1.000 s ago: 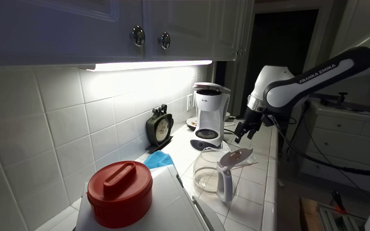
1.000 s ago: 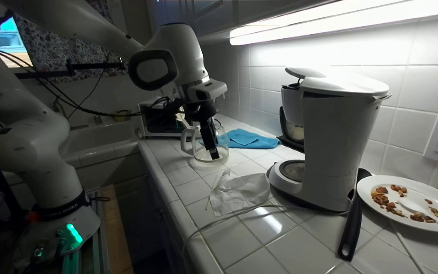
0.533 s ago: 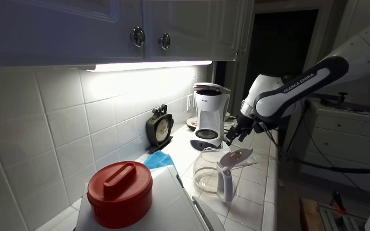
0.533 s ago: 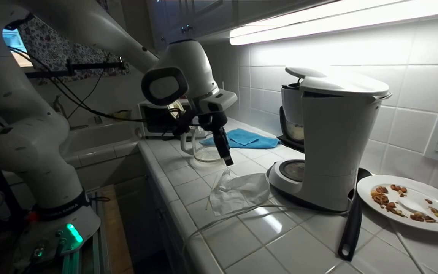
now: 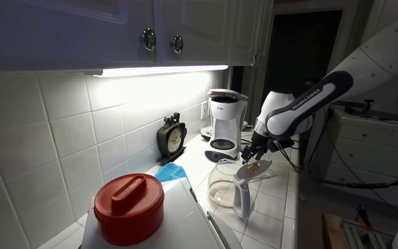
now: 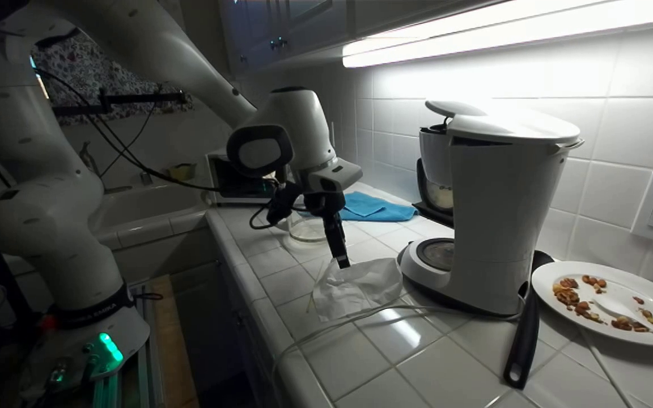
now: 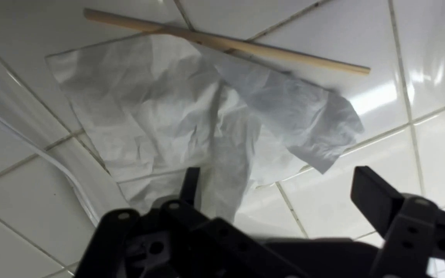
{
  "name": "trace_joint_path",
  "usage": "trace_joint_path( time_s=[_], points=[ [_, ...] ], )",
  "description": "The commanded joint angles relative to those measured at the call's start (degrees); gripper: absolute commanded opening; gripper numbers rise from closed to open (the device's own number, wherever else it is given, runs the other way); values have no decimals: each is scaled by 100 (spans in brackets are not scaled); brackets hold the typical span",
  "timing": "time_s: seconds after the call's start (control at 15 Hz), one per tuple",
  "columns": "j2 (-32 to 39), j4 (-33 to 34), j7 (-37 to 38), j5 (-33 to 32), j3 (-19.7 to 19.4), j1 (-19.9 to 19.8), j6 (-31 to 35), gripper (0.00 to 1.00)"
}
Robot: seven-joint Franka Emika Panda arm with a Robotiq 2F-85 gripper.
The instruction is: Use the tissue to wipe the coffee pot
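The tissue (image 6: 360, 289) is a crumpled whitish sheet lying on the tiled counter beside the coffee machine. It fills much of the wrist view (image 7: 176, 104), with one corner folded over. The coffee pot (image 5: 221, 186) is a clear glass carafe standing upright with its white lid raised; in an exterior view (image 6: 306, 231) my arm partly hides it. My gripper (image 7: 278, 185) is open and empty, pointing down over the tissue's edge. One finger overlaps the tissue, the other is over bare tile. In an exterior view the fingertips (image 6: 343, 263) reach the tissue's far edge; contact cannot be told.
The white coffee machine (image 6: 491, 226) stands close beside the tissue. A wooden stick (image 7: 245, 46) lies along the tissue's edge, and a cord (image 6: 417, 307) runs near it. A blue cloth (image 6: 380, 208), a plate of food scraps (image 6: 547, 283) and a red-lidded container (image 5: 130, 207) are around.
My open gripper has moved down and across, from above and behind the coffee pot to just over the tissue. The tissue and coffee pot have not visibly moved.
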Motion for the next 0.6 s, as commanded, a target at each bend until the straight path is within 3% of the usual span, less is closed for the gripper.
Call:
trace_joint_path(
  time_s=[0.0, 0.2, 0.27, 0.33, 0.53],
  points=[
    [316, 174, 343, -451, -12, -86, -100, 100],
    [451, 177, 408, -476, -30, -61, -88, 100],
    [491, 187, 425, -470, -33, -54, -95, 75],
    [515, 199, 432, -472, -40, -50, -101, 74],
    [578, 222, 439, -433, -44, -38, -144, 52]
  ],
)
